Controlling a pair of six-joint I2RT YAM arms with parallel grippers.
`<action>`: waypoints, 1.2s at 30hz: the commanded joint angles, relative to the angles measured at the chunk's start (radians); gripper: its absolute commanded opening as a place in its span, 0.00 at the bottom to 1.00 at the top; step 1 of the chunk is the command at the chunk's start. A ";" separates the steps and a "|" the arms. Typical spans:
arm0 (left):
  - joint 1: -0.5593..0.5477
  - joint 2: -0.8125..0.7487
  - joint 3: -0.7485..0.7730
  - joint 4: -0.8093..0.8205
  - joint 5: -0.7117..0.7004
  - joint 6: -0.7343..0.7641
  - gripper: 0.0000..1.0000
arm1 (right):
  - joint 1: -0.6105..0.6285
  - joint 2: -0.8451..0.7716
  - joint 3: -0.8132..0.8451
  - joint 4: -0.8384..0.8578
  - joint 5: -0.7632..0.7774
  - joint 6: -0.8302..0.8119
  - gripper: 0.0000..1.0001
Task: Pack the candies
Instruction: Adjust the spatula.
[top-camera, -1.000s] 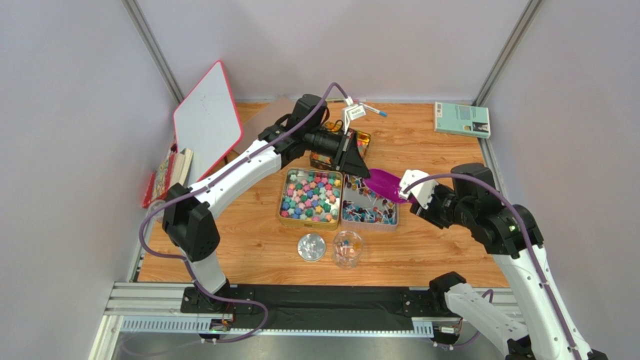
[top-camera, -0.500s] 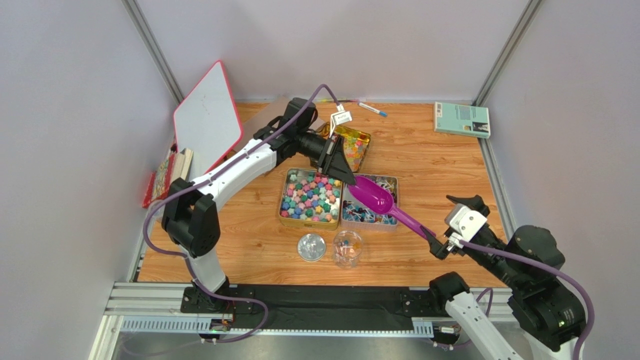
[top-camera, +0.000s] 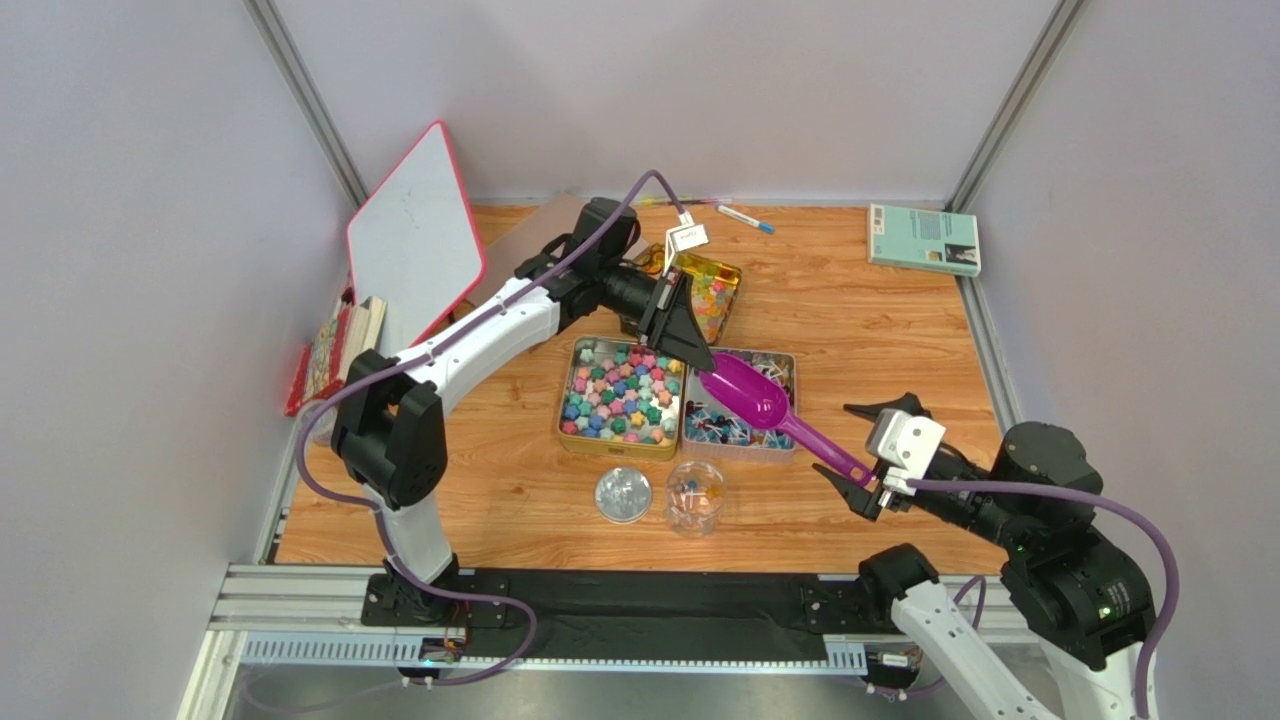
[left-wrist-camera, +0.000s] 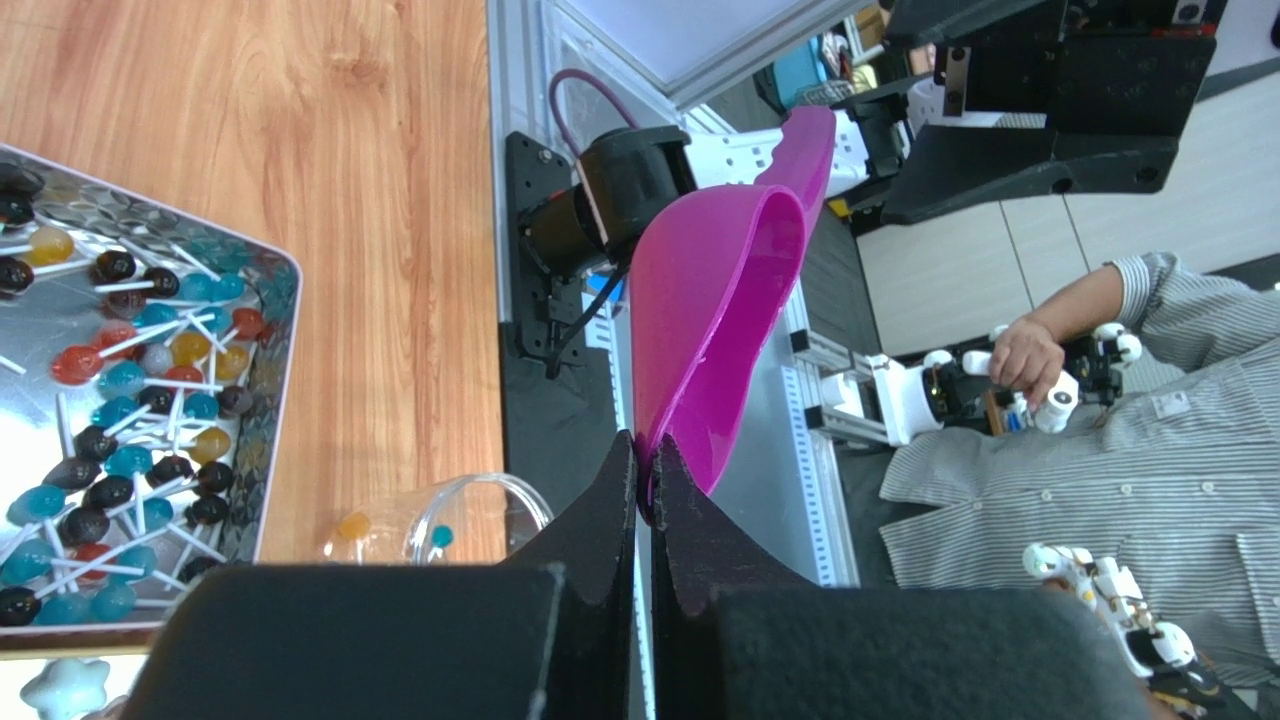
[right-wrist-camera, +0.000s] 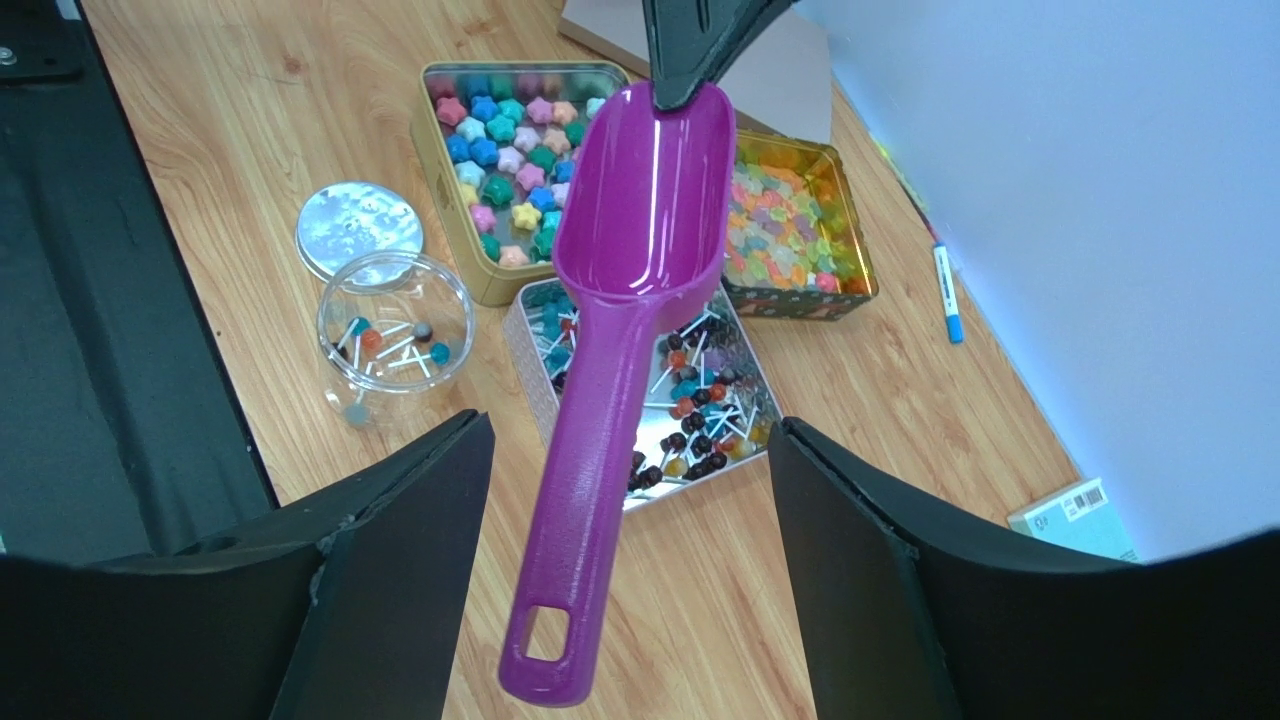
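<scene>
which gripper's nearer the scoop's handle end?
Right. The right gripper, fingers open, straddles the handle end of the scoop without touching; the left gripper pinches the bowl's far rim.

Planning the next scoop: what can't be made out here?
Top view: left tool covers part of the yellow-candy tin; jar contents too small to count.
Left wrist view: tool body hides most of the jar.
Right wrist view: scoop covers part of the lollipop tin; top edge crops left tool.

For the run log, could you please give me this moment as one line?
left hand: shut on scoop | right hand: open, not gripping | scoop: empty
</scene>
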 joint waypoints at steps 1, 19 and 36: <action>-0.001 0.001 0.007 0.111 0.050 -0.063 0.00 | 0.004 -0.036 -0.033 0.032 -0.056 -0.011 0.72; 0.000 0.010 0.018 0.177 0.049 -0.134 0.00 | 0.006 0.004 -0.134 0.173 0.010 -0.022 0.51; 0.000 0.026 0.021 0.211 0.052 -0.161 0.00 | 0.006 0.060 -0.124 0.100 0.015 -0.086 0.47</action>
